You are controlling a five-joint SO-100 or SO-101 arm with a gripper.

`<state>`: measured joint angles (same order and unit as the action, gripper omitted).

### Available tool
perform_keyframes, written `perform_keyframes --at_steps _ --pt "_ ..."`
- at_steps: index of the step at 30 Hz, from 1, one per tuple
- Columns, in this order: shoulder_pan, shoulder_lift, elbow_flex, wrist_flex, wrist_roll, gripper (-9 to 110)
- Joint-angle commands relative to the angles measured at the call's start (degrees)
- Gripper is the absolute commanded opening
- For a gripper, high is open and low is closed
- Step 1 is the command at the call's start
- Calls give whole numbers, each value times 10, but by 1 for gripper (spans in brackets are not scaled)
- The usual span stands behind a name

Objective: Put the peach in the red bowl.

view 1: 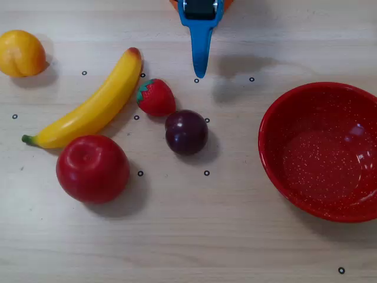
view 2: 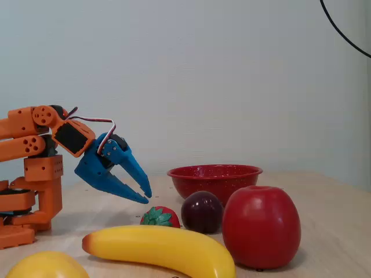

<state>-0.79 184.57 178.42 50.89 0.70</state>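
Five toy fruits lay on the pale wooden table (view 1: 235, 236), one of each kind, beside a single bowl. In the overhead view there was one peach (view 1: 21, 53) at the far upper left, one banana (view 1: 88, 109) slanting from lower left to upper right, one strawberry (view 1: 156, 97) just beside the banana's upper end, one dark plum (view 1: 186, 132) touching or nearly touching the strawberry on its lower right, and one red apple (view 1: 92, 168) below the banana's stem end. The one red bowl (view 1: 277, 118), speckled white inside, sat at the right edge, partly cut off by the frame, and held nothing.

The single blue gripper (view 1: 199, 73) reached down from the top edge of the overhead view, its tip hanging over bare table above the strawberry and plum. In the fixed view the gripper (view 2: 146, 197) pointed down and to the right from the orange arm (view 2: 35, 168), raised clear of the table, its two fingers (view 2: 137, 171) parted by a narrow gap and gripping nothing.

The peach rested on the table well apart from the gripper, off to the left of the gripper as seen in the overhead view with the banana's upper end between them. It lay on the far side of the table from the red bowl. In the fixed view only the top of the peach (view 2: 46, 265) showed at the bottom left corner.
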Motion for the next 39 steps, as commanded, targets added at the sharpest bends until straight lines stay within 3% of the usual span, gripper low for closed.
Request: perform_keyframes --at_steps 1,23,32,39 --pt "-3 5 3 -6 13 0" --pt "-10 -25 -6 -31 27 0" --pt "2 -128 -109 -56 41 0" --pt "-12 -248 -231 -59 122 0"
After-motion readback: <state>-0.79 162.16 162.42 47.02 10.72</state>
